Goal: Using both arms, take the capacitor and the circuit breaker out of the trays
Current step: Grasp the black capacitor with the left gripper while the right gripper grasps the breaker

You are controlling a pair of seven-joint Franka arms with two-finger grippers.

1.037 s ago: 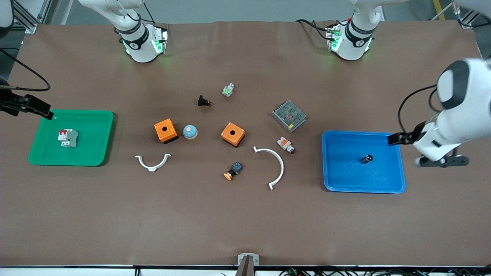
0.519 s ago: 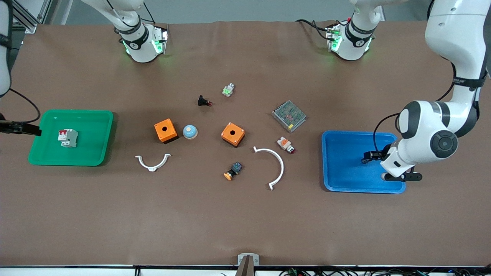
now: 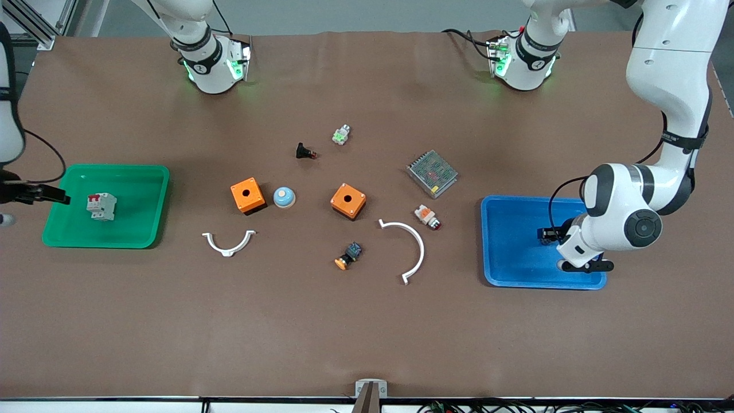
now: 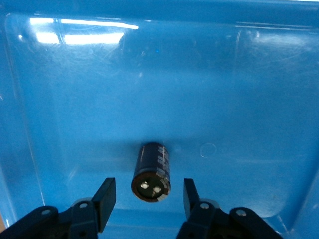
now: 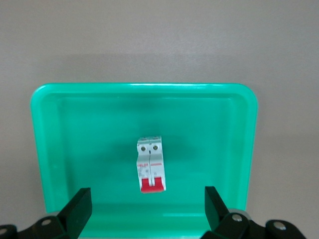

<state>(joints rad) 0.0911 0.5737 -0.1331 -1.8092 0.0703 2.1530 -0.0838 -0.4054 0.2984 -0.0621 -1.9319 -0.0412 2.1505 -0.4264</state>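
From the front, the circuit breaker (image 3: 101, 206) still lies in the green tray (image 3: 143, 229); the left wrist shows the left gripper (image 4: 149, 198), fingers apart, straddling the capacitor (image 4: 151, 172) in the blue tray (image 4: 75, 99); the right wrist shows the right gripper (image 5: 148, 206) wide open, nothing lifted.

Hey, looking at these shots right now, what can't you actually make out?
- Capacitor: hidden in the front view by the left arm's wrist over the blue tray.
- Left gripper: whether its fingers touch the capacitor is unclear.
- Circuit breaker: label too small to read.
- Right gripper: cut off by the front view's edge.
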